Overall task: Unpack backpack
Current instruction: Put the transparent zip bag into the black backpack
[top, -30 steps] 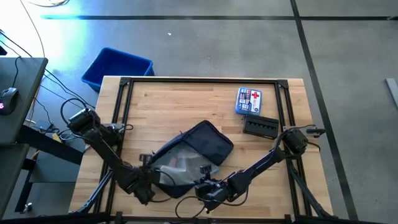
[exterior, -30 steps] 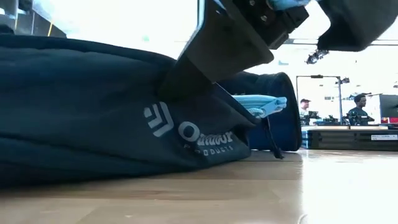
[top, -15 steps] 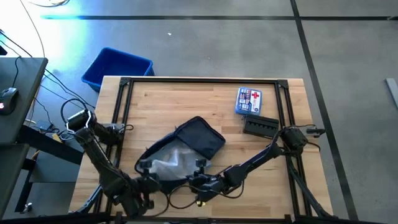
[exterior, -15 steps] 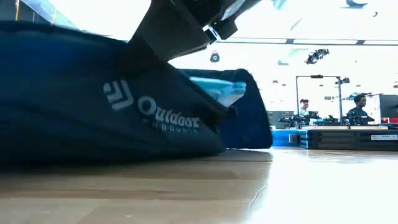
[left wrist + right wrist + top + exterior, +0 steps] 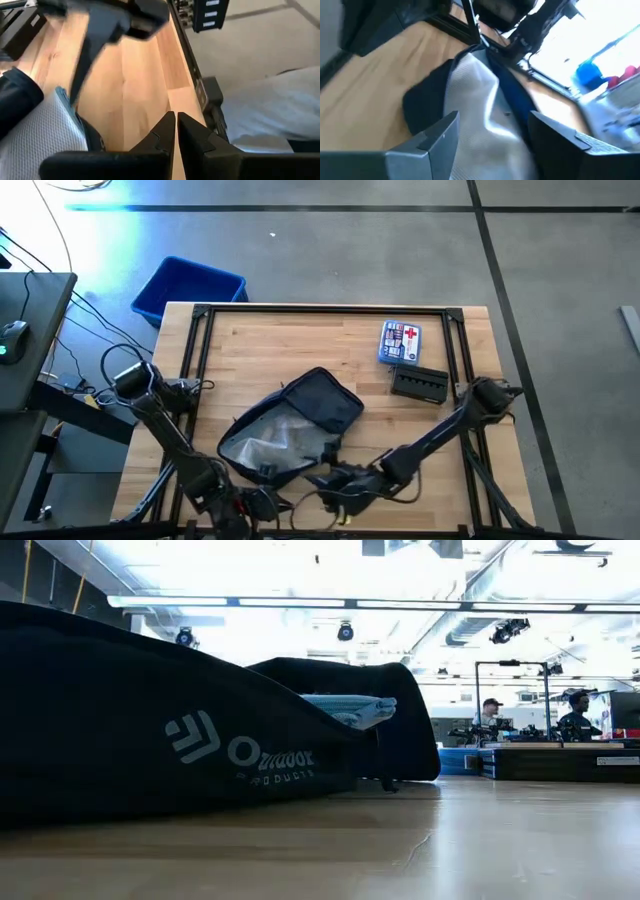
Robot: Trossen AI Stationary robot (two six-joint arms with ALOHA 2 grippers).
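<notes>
Navy backpack lies just beyond the right gripper's parted, empty fingers; left gripper's fingers closed, empty.

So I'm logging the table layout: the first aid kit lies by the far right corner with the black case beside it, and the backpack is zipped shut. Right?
Not quite: the backpack lies open, pale lining showing, as the high view shows. The first aid kit and black case are as you say.
</notes>
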